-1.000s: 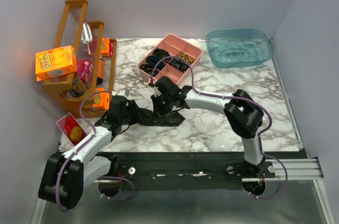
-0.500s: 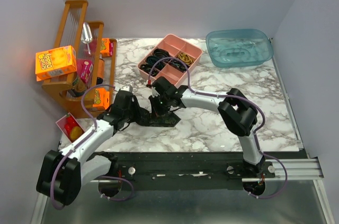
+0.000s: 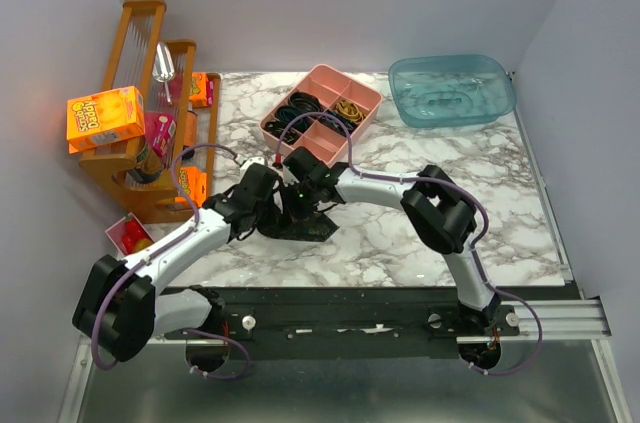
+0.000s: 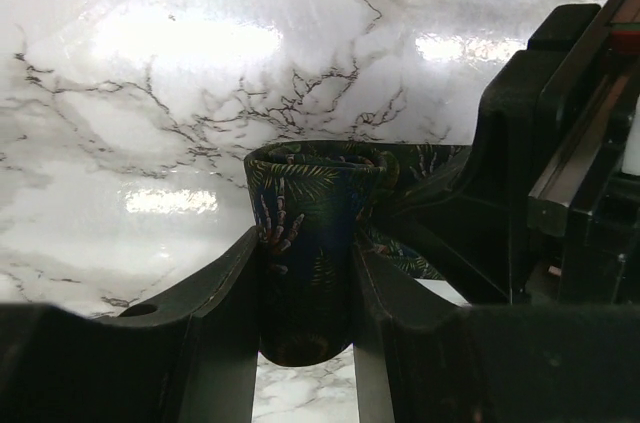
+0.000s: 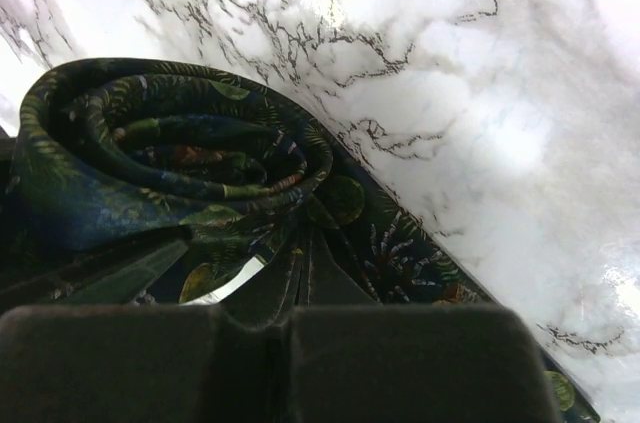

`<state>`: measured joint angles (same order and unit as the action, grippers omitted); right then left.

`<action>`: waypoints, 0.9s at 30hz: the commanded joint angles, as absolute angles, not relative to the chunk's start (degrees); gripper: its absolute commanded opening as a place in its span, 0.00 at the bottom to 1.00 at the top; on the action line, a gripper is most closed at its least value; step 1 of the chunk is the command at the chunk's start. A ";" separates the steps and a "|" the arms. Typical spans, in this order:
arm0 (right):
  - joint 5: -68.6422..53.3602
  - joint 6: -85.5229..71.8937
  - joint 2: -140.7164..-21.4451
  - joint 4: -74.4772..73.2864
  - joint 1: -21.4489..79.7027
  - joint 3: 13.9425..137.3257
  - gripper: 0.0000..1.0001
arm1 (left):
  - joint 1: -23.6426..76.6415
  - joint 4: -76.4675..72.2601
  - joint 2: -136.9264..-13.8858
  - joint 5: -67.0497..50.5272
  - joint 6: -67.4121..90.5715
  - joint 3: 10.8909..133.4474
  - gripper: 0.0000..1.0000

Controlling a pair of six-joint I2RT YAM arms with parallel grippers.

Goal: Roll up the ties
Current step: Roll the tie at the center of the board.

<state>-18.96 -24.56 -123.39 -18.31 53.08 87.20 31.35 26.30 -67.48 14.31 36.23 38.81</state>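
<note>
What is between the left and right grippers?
The tie, partly rolled. The left wrist view shows the roll clamped in the left gripper; the right wrist view shows the right gripper pinching its flat tail.

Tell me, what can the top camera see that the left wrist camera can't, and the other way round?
Only the top camera shows the pink tray of band loops, the blue tub, the wooden rack with the orange box, and both whole arms. Only the left wrist camera shows, close up, the rolled tie pinched between the fingers of the left gripper, with its leafy pattern. Both show the marble table and the dark tie.
</note>
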 commanded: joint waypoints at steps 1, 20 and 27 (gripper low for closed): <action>-19.78 -24.70 -125.16 -18.90 52.91 88.59 0.02 | 33.22 29.88 -68.99 21.78 36.74 41.39 0.38; -16.96 -25.58 -111.37 -14.77 47.03 76.91 0.02 | 41.39 41.03 -78.13 34.27 39.20 48.42 0.38; -15.82 -24.87 -105.13 -13.98 41.23 70.67 0.02 | 45.61 45.35 -81.91 37.96 42.62 50.01 0.38</action>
<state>-17.80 -25.47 -108.40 -15.38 43.57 73.34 43.46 40.10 -80.05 32.56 39.35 48.56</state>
